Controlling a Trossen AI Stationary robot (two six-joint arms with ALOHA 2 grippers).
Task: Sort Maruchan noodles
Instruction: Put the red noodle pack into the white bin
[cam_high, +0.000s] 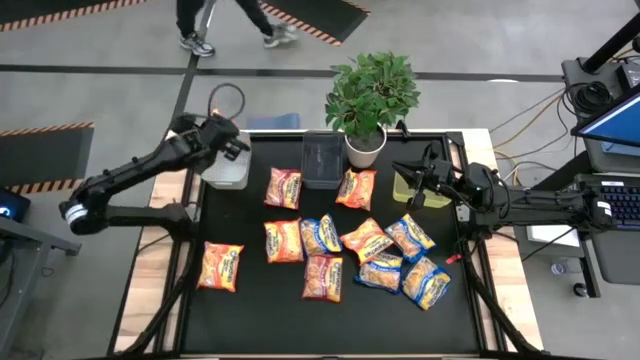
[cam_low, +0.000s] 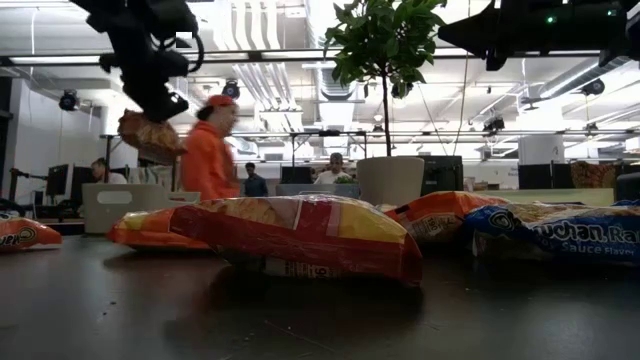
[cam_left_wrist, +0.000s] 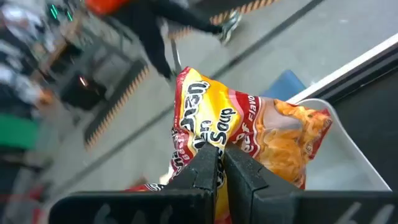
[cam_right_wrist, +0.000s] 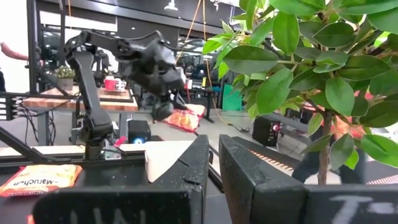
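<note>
My left gripper (cam_high: 238, 145) is raised above the grey bin (cam_high: 225, 170) at the table's far left and is shut on an orange-yellow noodle packet (cam_left_wrist: 249, 127). In the low view this packet (cam_low: 150, 135) hangs below the gripper (cam_low: 165, 100). Several more packets lie flat on the black table, red-orange ones (cam_high: 283, 240) and blue-and-yellow ones (cam_high: 425, 282). My right gripper (cam_high: 405, 178) waits shut and holds nothing, raised over the green bin (cam_high: 408, 192) at the far right. My left gripper pinches the packet's near end (cam_left_wrist: 217, 138) between its two fingers (cam_left_wrist: 202, 168). The fingers slant downward to the right. The packet is crumpled at the hold and is lifted clear, over the grey bin (cam_left_wrist: 348, 155).
A dark bin (cam_high: 322, 160) and a potted plant (cam_high: 368, 95) stand between the grey and green bins along the far edge. One packet (cam_high: 220, 266) lies alone at the near left. People move in the room beyond the table, one in orange (cam_low: 208, 150).
</note>
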